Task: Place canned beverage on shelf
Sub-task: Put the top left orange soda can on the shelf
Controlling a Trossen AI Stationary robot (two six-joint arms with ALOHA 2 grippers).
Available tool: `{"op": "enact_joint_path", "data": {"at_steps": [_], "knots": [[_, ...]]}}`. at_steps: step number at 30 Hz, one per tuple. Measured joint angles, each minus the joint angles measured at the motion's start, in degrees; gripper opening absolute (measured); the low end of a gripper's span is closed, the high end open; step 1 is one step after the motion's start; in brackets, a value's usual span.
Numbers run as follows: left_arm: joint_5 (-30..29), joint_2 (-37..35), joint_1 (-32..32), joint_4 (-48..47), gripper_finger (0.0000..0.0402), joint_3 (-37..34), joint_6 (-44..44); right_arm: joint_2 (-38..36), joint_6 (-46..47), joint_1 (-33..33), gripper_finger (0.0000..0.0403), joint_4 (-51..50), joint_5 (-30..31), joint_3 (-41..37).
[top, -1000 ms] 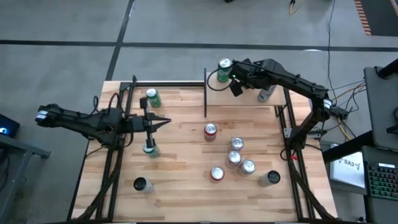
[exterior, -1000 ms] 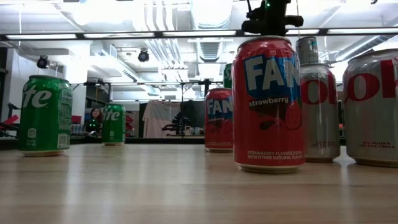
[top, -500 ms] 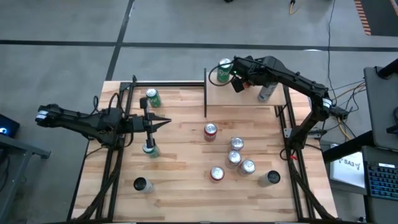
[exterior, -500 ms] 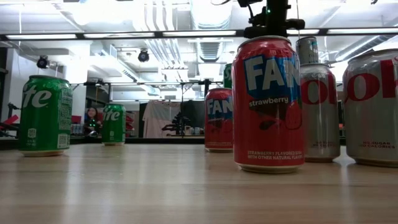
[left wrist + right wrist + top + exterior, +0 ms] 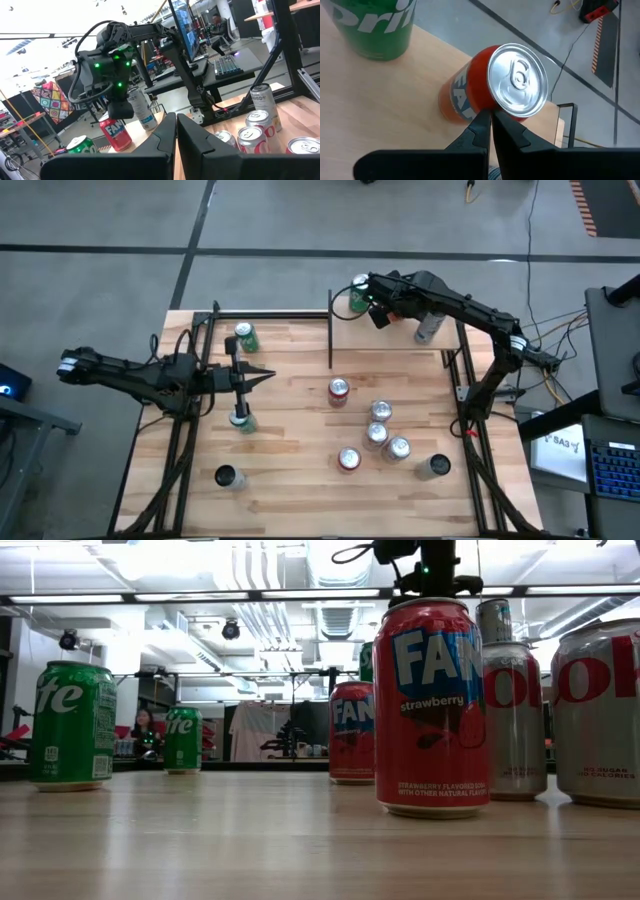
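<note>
Right wrist view: orange can beneath right tool.

One camera hangs overhead, looking straight down on the whole table. Another sits at tabletop level, facing across it, with a strawberry can very close. Each wrist camera looks forward past its own fingers; the left also catches that same strawberry can.
</note>
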Motion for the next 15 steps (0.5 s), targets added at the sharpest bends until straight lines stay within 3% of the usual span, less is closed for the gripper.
{"op": "enact_joint_path", "data": {"at_steps": [15], "knots": [[0.00, 0.00, 0.00, -0.02, 0.0000, 0.00, 0.00, 0.59, -1.79, -0.59, 0.0009, 0.54, 0.61, 0.00]]}}
